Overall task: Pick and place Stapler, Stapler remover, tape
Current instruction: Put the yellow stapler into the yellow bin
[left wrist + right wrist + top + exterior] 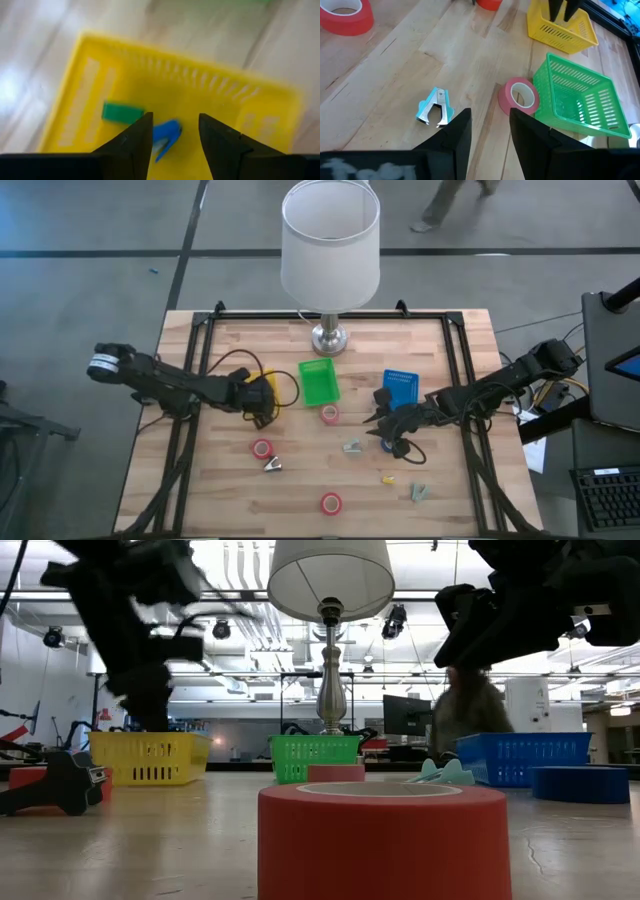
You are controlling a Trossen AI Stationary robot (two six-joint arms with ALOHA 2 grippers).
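Two dark fingers of the right gripper [487,132] stand apart and empty, with the pink tape roll [519,96] just beyond them beside the green tray [580,97]. It looks light and stiff, best pinched across its rim. The left gripper [175,137], also parted and empty, hangs over the yellow tray [90,85].

Wooden table [230,490], lamp [329,337], three baskets [319,381], tape rolls [331,503], staple removers [352,447]

Both arms are dark, almost black, built of slim jointed segments. The left arm [165,383] wears a pale band near its outer end, and black cables loop beside its wrist. The right arm [500,388] is the same matte black. Its fingers [454,136] are flat, dark blades.
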